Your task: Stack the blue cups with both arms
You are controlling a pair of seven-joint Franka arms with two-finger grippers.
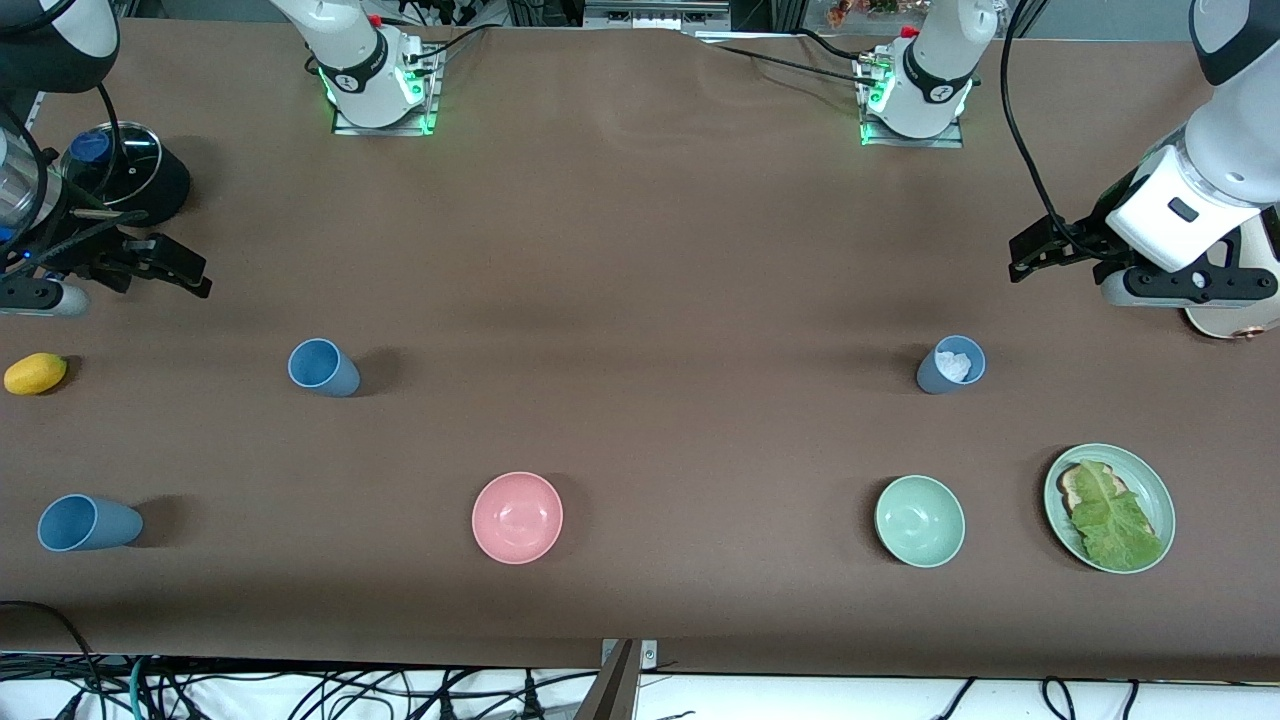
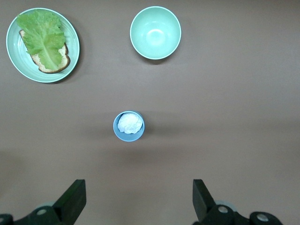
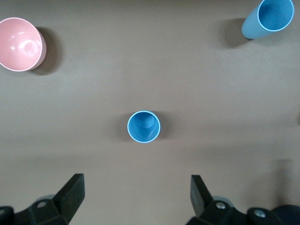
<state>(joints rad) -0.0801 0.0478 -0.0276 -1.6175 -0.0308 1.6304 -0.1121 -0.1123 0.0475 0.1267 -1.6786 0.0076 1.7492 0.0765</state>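
A brighter blue cup (image 1: pixel 323 367) stands upright and empty toward the right arm's end; it also shows in the right wrist view (image 3: pixel 144 126). A second blue cup (image 1: pixel 88 523) stands nearer the front camera by the table's end, also in the right wrist view (image 3: pixel 268 18). A greyer blue cup (image 1: pixel 950 365) holding something white stands toward the left arm's end, also in the left wrist view (image 2: pixel 129 125). My right gripper (image 1: pixel 195 278) (image 3: pixel 136 192) is open, empty, over bare table. My left gripper (image 1: pixel 1018 258) (image 2: pixel 139 197) is open, empty, over bare table.
A pink bowl (image 1: pixel 517 517) and a pale green bowl (image 1: pixel 920 520) sit near the front edge. A green plate (image 1: pixel 1160 495) holds toast and lettuce. A yellow lemon (image 1: pixel 35 373) and a black pot with a glass lid (image 1: pixel 125 170) are at the right arm's end.
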